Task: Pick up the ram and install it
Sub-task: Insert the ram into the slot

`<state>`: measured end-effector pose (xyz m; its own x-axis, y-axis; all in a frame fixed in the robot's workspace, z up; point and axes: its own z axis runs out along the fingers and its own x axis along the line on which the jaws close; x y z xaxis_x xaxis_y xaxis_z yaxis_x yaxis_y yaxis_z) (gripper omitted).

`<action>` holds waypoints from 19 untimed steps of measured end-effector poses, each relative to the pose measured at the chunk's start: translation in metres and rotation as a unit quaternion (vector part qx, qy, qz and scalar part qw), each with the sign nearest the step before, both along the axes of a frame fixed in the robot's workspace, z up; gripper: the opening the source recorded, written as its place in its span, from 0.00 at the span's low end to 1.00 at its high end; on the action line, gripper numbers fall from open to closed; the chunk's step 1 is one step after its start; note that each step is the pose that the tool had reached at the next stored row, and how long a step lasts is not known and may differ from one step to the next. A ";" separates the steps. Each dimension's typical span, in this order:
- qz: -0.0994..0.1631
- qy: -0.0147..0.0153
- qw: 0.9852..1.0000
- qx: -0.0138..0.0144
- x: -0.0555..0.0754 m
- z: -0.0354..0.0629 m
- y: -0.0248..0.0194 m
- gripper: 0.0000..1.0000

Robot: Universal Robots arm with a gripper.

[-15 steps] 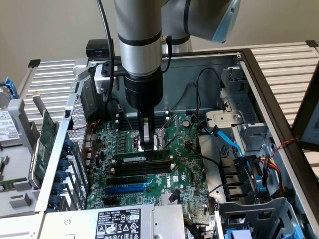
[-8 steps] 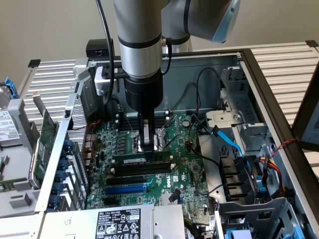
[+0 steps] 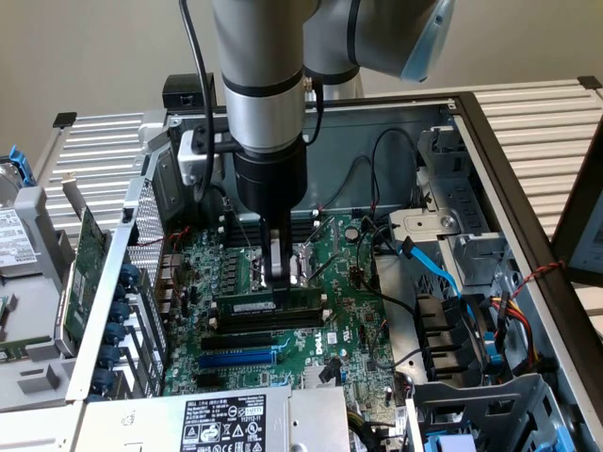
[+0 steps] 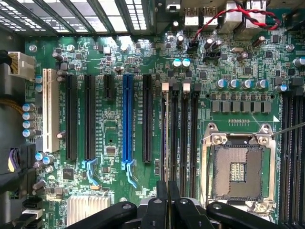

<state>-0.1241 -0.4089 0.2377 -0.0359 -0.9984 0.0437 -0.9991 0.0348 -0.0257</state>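
Observation:
The ram (image 3: 247, 308), a long green stick with a white label, stands on edge along a black memory slot on the green motherboard (image 3: 350, 325), beside the CPU socket (image 4: 237, 169). My gripper (image 3: 279, 281) comes straight down onto its top edge, near the middle of the stick. In the wrist view the ram (image 4: 165, 138) shows edge-on as a thin line over the slot nearest the long black expansion slots, and the gripper (image 4: 167, 193) is shut on it with the fingers close together. Whether the stick is fully down in the slot cannot be told.
The board lies inside an open PC case with metal walls all round. Empty memory slots (image 4: 185, 133) run beside the ram. A blue expansion slot (image 4: 127, 119), a green expansion card (image 3: 87, 254), blue cables (image 3: 429, 264) and a power supply (image 3: 221, 422) surround the work area.

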 end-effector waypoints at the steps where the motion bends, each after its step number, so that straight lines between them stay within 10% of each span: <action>1: 0.000 0.000 1.000 0.000 0.000 -0.0002 -0.0001 0.13; 19: -0.001 -0.001 1.000 0.000 -0.001 -0.0026 -0.0006 0.13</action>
